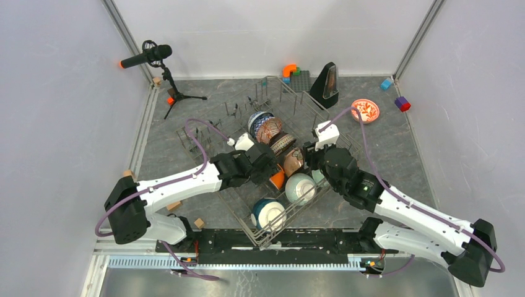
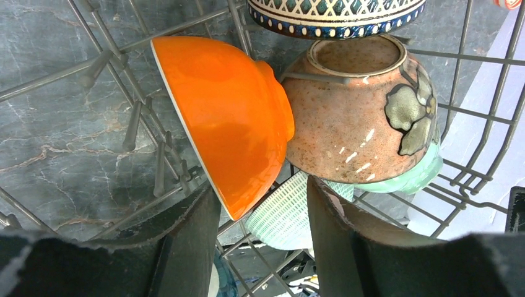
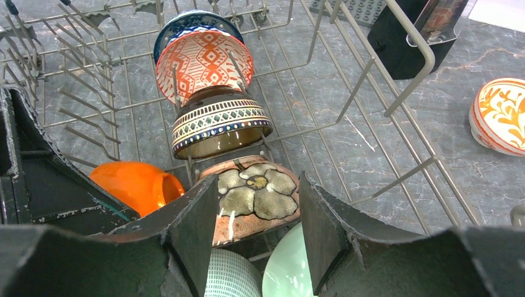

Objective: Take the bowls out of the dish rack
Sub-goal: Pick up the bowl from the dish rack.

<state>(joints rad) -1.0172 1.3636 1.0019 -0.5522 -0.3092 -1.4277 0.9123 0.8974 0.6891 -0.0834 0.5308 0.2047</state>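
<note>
The grey wire dish rack [image 1: 244, 213] lies diagonally mid-table with a row of bowls on edge. From the far end they are blue-white [image 1: 257, 117], red-lattice [image 3: 204, 62], striped [image 3: 220, 127], tan with a flower [image 3: 257, 195], orange [image 2: 229, 117], white with green dashes [image 2: 291, 213], mint green [image 3: 288, 269] and teal with a white base [image 1: 268, 214]. My left gripper [image 2: 260, 185] is open, its jaws either side of the orange bowl's lower rim and the dashed bowl. My right gripper [image 3: 259, 179] is open just over the tan bowl. A red-floral bowl [image 1: 365, 110] sits on the table at the right.
Upright tines and raised wire sides hem in both grippers. A black metronome [image 1: 326, 86] and a grey block plate [image 1: 300, 79] stand behind the rack. A microphone on a tripod [image 1: 158, 62] is at the far left. Small coloured blocks [image 1: 402, 103] lie at the far right.
</note>
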